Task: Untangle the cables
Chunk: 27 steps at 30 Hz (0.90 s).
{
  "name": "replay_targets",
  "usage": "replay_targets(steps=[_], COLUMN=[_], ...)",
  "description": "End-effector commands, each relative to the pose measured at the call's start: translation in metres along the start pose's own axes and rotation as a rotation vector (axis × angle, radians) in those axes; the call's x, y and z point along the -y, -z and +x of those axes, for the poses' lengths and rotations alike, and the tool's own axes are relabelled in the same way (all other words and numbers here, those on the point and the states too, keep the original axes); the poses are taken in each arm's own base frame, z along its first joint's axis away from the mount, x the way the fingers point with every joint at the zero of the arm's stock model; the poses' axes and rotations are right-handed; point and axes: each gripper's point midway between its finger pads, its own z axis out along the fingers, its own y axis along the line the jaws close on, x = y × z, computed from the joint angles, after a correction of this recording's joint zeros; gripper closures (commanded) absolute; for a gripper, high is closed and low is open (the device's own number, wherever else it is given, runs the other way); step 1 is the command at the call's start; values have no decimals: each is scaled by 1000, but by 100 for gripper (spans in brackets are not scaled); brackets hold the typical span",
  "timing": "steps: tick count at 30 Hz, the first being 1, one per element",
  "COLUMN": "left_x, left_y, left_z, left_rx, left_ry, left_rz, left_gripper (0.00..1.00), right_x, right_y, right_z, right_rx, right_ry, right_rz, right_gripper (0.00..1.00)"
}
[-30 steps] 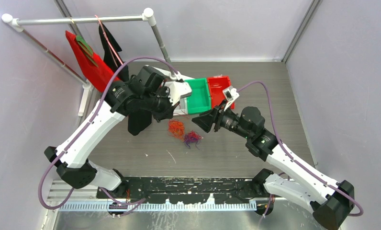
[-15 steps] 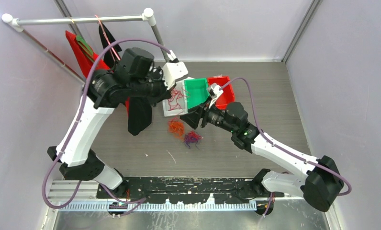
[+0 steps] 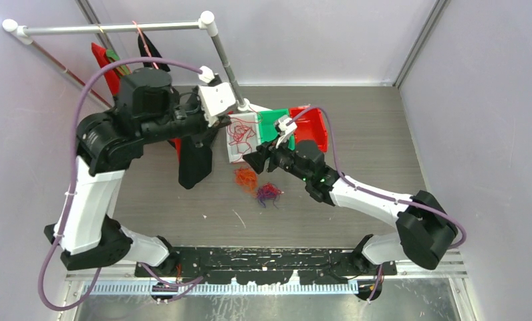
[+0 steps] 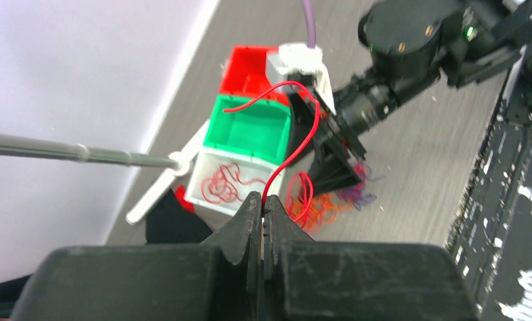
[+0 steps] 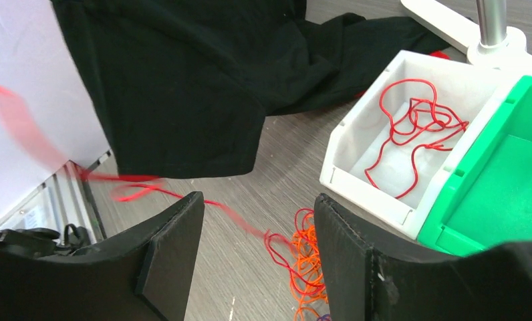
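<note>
The left gripper (image 4: 262, 204) is pinched tight on a thin red cable (image 4: 297, 127). The cable comes straight out from between its closed fingertips and arcs up and away ahead of them. In that wrist view its free end hooks back in front of the green bin (image 4: 250, 130).

The right gripper (image 5: 256, 200) is spread wide and holds nothing, its tips well above the table (image 3: 383, 154). In its own camera a blurred red strand slants in from the left, passes the tip of one finger and crosses the gap. It runs down into the orange clump (image 5: 307, 261), which lies just beyond and below the fingertips. Whether the strand touches a finger I can't tell.

From above, the purple clump (image 3: 269, 193) sits just beside the orange one, on the side nearer the arm bases, under the right arm's wrist.

Ahead of the right gripper and off to its right stands a white bin (image 5: 357, 180) with a coiled red cable (image 5: 414, 124) lying loose inside. The green bin stands against it, and a red bin (image 3: 315, 124) comes after that. A black garment (image 5: 183, 87) hangs ahead to its left.
</note>
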Motion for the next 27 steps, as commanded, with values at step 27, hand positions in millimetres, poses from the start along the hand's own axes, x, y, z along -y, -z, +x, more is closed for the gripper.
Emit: replay_targets(steps=[27], left_x=[-72], left_y=[186], left_z=[-204], left_rx=[889], left_ry=[-339], left_rz=[-558], left_gripper=[100], right_x=[-26], right_y=[-61], right_z=[16], right_rx=[39], right_ry=[-13], right_rz=[-101], right_gripper=[34])
